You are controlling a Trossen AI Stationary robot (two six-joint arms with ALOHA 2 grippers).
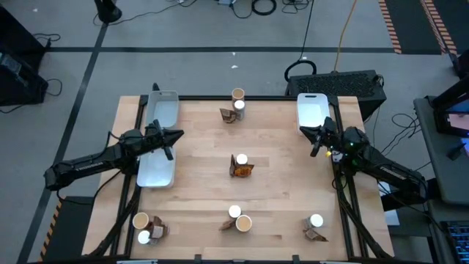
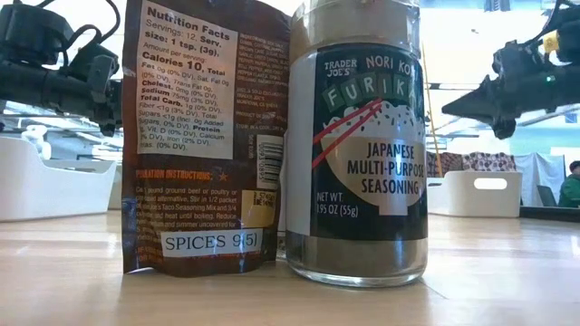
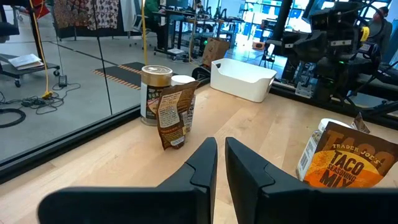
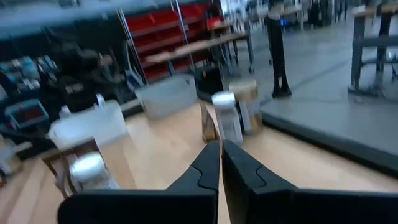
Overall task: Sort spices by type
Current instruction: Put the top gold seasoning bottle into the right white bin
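Wooden table [image 1: 198,139] dotted with unsorted spices; both jaws narrow, holding nothing. Better to widen first, then straddle the nearest jar [image 1: 241,159] squarely, clear of the packet [image 1: 242,171].

The wooden worktop [image 1: 198,154] carries three white trays [image 1: 158,139] [image 1: 313,111] near its left and right edges and five spice clusters [image 1: 240,165] of jars and brown packets: far-centre, centre, and three along the near edge.

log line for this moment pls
left hand: shut, empty, over left tray | right hand: shut, empty, beside right tray | spices: unsorted in scattered clusters
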